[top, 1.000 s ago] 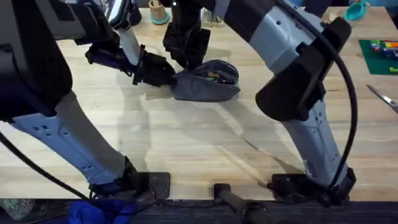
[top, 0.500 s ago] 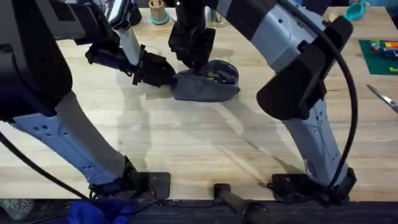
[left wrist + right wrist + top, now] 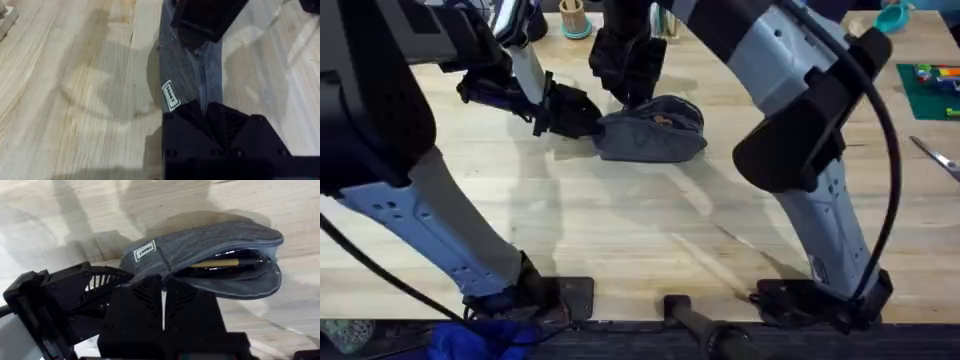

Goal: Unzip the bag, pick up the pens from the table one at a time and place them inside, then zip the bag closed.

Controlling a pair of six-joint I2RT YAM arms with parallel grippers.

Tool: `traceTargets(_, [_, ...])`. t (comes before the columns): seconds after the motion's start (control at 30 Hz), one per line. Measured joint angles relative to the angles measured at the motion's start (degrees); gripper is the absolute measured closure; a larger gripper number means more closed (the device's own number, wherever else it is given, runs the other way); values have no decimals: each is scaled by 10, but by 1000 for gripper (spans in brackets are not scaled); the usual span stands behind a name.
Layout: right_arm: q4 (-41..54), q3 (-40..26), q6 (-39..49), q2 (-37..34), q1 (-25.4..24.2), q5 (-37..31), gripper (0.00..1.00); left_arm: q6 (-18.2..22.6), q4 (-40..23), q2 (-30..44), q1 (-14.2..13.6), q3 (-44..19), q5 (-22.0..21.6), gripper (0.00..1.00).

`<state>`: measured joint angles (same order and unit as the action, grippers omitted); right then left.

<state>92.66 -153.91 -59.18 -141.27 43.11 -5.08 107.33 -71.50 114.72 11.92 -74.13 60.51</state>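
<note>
Near the worktop's (image 3: 620, 230) far edge, the left pincer (image 3: 582, 118) is pinching the soft pencil pouch's (image 3: 655, 135) end; the right pincer (image 3: 628, 88), pressed together, is working its zipper.

Wooden cup: a small round light-wood holder (image 3: 574, 17) at the far edge of the tabletop, with upright sticks in it, standing on a teal disc-shaped base.
Teal object: a small teal plastic piece (image 3: 893, 17) at the far right corner, its form hard to make out.
Green mat: a dark green flat cutting mat (image 3: 930, 95) at the right edge, carrying several small bright multicoloured blocks (image 3: 937, 74).
Scissors: a pair of slim metal scissors (image 3: 936, 157) lying on the wood just in front of the mat, near the right edge.
Blue cloth: crumpled blue fabric (image 3: 470, 341) at the lower left, below the table's near edge.
</note>
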Motion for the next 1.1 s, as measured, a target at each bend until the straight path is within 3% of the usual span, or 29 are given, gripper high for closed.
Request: traceTargets(1.1, [0,0,7,0,-15,4,972,0,2,0,0,0,4,959])
